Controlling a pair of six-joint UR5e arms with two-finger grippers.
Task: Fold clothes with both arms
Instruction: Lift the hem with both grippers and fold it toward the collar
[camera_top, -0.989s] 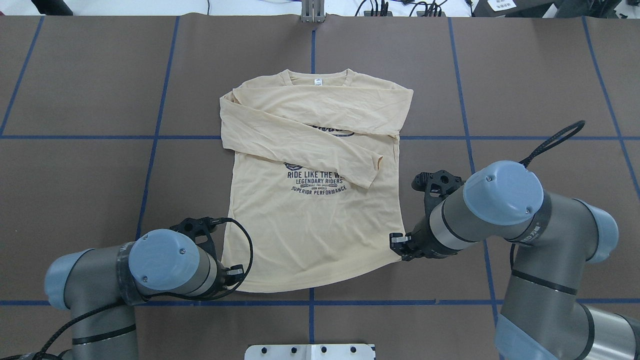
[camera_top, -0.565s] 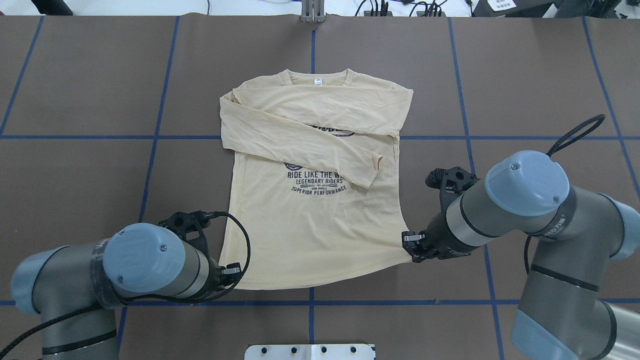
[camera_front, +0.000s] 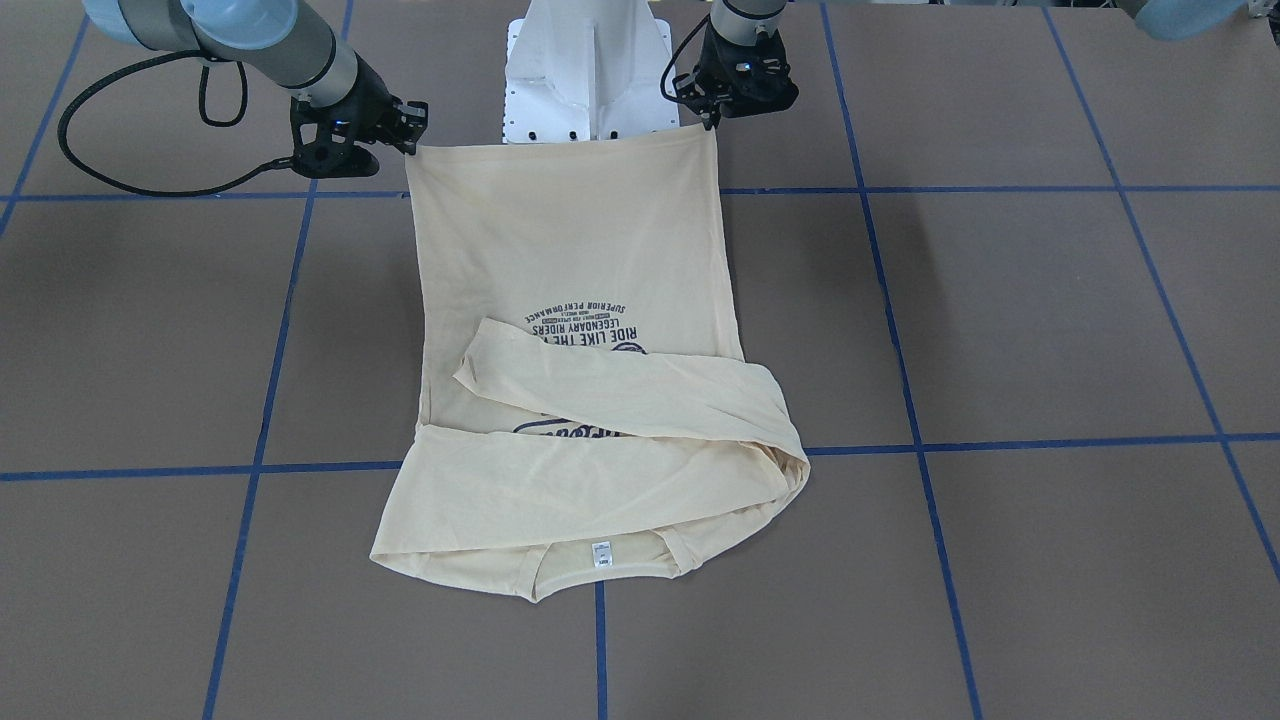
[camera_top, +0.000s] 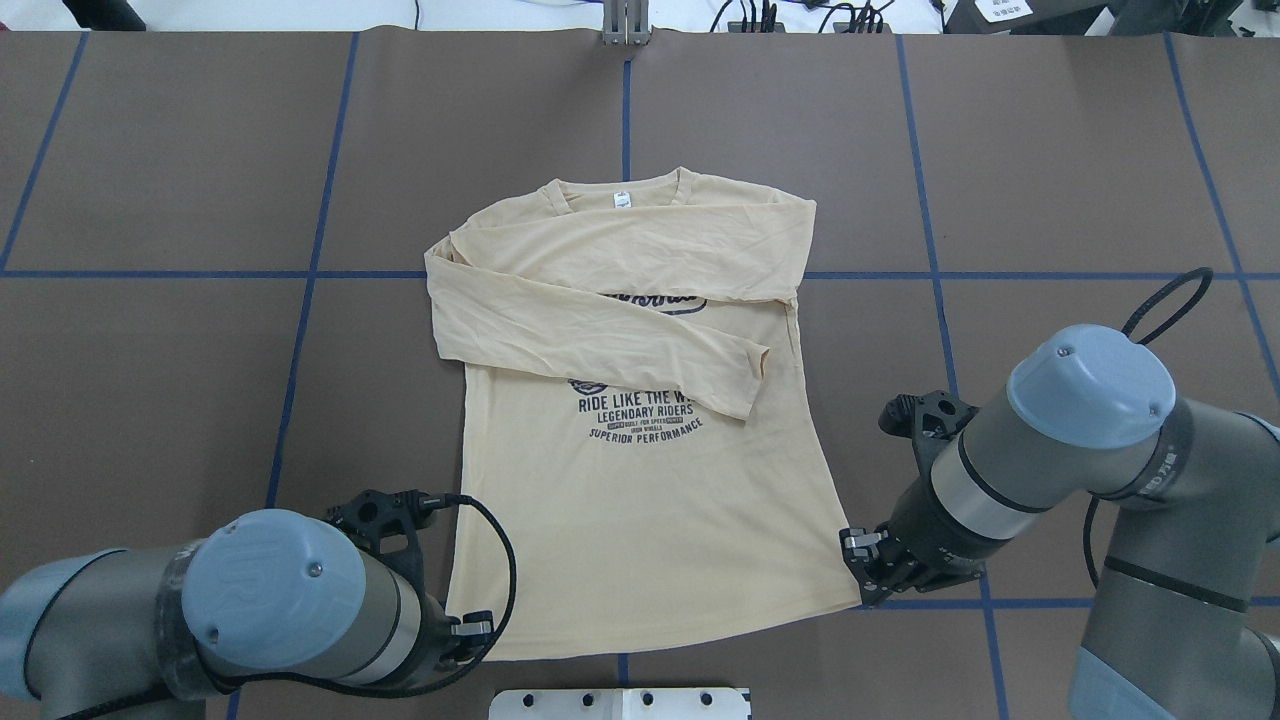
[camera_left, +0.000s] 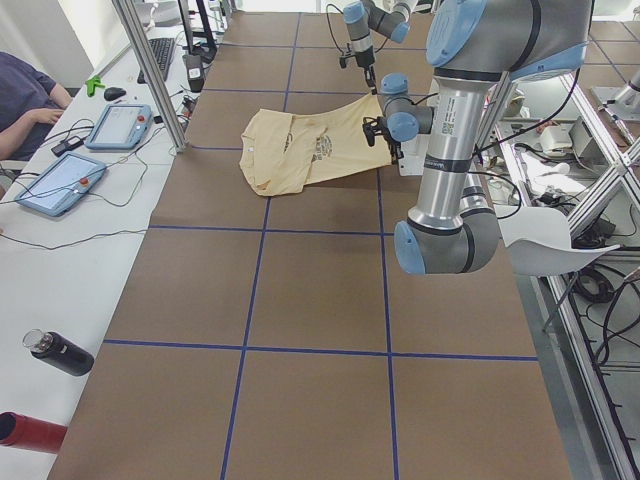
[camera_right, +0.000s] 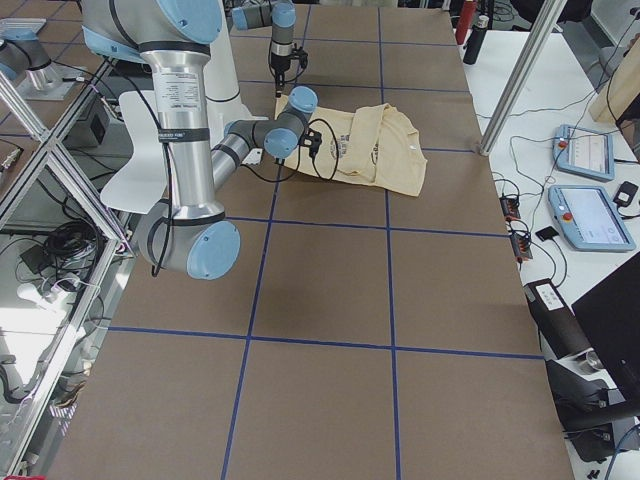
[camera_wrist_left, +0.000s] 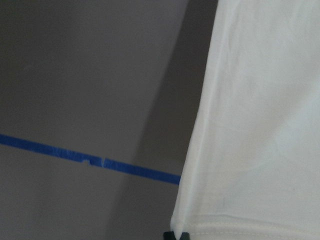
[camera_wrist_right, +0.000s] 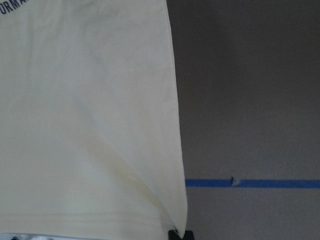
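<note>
left arm (camera_top: 270, 595) and right arm (camera_top: 1010, 465) bent low, jaws clamped

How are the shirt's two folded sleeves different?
The upper sleeve lies almost straight across, just under the collar; the lower sleeve slants down over the print. The lower sleeve's cuff shows clearly; the upper sleeve's I cannot make out. Both are cream and folded across the front of the shirt.

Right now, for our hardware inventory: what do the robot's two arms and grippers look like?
The left arm and right arm are grey-and-silver tubes with light blue joint caps. Black looping cables reach the black two-finger left gripper and right gripper.
</note>
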